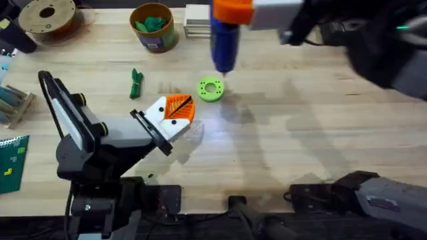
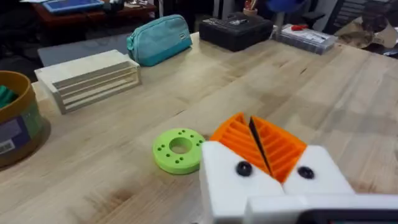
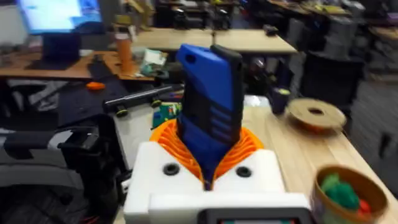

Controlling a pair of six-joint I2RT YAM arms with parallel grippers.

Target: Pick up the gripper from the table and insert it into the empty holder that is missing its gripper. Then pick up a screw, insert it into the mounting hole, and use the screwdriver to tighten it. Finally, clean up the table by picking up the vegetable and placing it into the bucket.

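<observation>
Nearest the overhead camera, large and blurred at the top edge, the right gripper (image 1: 235, 12) is clamped on the screwdriver (image 1: 223, 41), a chunky blue-and-black power tool with a ridged body whose long axis runs down toward the table (image 1: 320, 133), its dark tip pointing at a lime-green plastic ring (image 1: 211, 89) pierced with small holes. Below that, the left gripper (image 1: 177, 109), white with orange ribbed pads pressed together, rests low over the pale wooden planks just beside the ring. The vegetable (image 1: 136, 83), a slender dark green bundle, lies on the wood to the left of the ring, its length running roughly toward and away from the arm bases. Farther back stands the bucket (image 1: 154, 28), a round ochre tub with a bluish label and green items inside; a brown spool (image 1: 48, 19) sits at the far left corner. In the left wrist view, the left gripper's (image 2: 256, 144) ribbed orange pads (image 2: 283, 148) meet with nothing between them, the green ring (image 2: 178, 150) lying flat just beside them; a slatted wooden block (image 2: 90, 78), a teal pouch (image 2: 160, 38) and the bucket's (image 2: 15, 121) edge lie beyond. In the right wrist view, the right gripper (image 3: 208, 163) pinches the blue screwdriver (image 3: 210, 106) between its orange pads, the tool's body standing up from them, with the bucket (image 3: 348, 193) on the wood to one side.
</observation>
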